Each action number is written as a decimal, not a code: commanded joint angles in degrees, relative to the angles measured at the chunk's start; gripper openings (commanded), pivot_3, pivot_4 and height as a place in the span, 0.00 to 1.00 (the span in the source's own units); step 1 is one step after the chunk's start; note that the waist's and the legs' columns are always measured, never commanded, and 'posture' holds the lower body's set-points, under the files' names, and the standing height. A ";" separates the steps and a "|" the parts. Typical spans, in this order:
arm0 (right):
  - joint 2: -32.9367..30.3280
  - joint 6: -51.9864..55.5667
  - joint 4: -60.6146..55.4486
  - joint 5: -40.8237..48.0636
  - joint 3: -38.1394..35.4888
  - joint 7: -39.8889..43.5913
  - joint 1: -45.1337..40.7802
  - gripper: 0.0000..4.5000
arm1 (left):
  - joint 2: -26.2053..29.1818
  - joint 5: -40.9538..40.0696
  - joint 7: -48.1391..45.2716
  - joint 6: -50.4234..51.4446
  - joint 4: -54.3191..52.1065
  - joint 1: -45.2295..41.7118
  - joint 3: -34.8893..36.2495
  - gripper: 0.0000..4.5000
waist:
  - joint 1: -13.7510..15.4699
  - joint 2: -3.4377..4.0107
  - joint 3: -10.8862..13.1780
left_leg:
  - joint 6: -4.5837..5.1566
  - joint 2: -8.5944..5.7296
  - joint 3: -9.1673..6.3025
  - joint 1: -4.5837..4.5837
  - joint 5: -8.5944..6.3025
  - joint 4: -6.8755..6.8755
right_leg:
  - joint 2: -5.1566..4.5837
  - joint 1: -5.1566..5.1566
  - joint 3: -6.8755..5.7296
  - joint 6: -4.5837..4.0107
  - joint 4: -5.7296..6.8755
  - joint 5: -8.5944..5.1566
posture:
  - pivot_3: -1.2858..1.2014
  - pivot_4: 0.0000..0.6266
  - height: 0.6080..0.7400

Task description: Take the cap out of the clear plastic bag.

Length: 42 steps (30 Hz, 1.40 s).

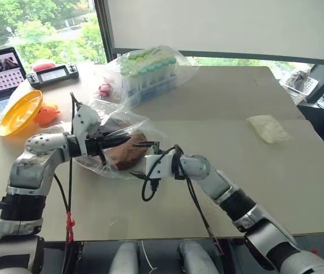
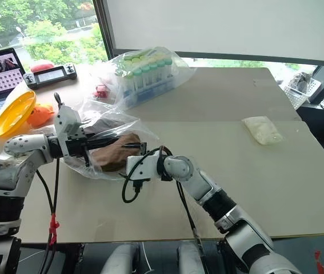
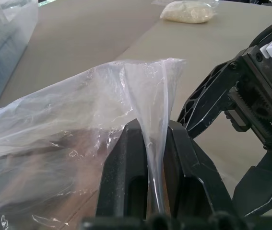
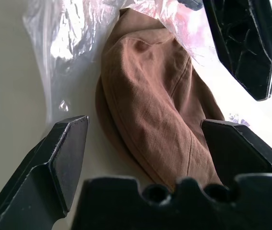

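We see the cap (image 4: 150,100) lying inside the clear plastic bag (image 3: 78,115) left of the table's (image 1: 219,114) centre, about midway between front and back; our left gripper (image 3: 156,158) has its fingers pressed together on a fold of the bag's film, holding the mouth up; our right gripper (image 4: 145,139) stands spread wide at the bag's mouth, a finger on each side of the cap; farther back lies a bagged rack of green-capped tubes (image 1: 148,69), and a white packet (image 1: 268,128) rests toward the right edge.
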 commanded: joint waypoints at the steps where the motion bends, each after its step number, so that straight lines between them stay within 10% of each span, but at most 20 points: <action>1: -0.30 -2.37 2.88 -5.52 -0.78 -3.74 -2.05 1.00 | -0.53 -1.28 0.29 0.72 -2.83 -1.35 0.24 0.13 | -0.01 0.00 0.00 | 0.00 0.00 0.00 0.01 0.00 0.00 | 0.00 0.00 0.00 0.00 0.01 0.00 | 0.52 0.24 1.00; 14: 9.11 -4.65 21.93 -18.89 2.33 -18.49 -11.49 1.00 | -1.81 -0.91 1.03 1.56 -3.69 -1.46 -0.38 0.13 | -1.02 0.00 0.00 | -0.02 -0.04 -0.05 0.02 0.01 0.00 | -0.02 -0.04 0.00 -0.03 0.15 0.01 | 0.52 0.24 1.00; 29: 7.16 -6.03 19.04 -18.45 -0.03 -16.95 -8.80 0.02 | -2.31 0.19 1.32 0.31 -2.80 -1.25 -0.96 0.10 | -1.27 0.00 -0.01 | -0.02 -0.05 -0.08 0.08 0.01 0.00 | -0.02 0.00 -0.01 -0.03 0.22 0.01 | 0.52 0.24 1.00; 42: -2.93 0.00 -16.39 -6.92 -10.52 -9.99 15.34 0.02 | -1.80 1.31 0.78 -1.22 -1.19 -0.69 -1.41 0.10 | -0.66 -0.02 -0.01 | -0.01 -0.07 -0.10 0.10 0.01 0.02 | -0.02 0.09 -0.01 -0.01 0.17 -0.01 | 0.52 0.24 1.00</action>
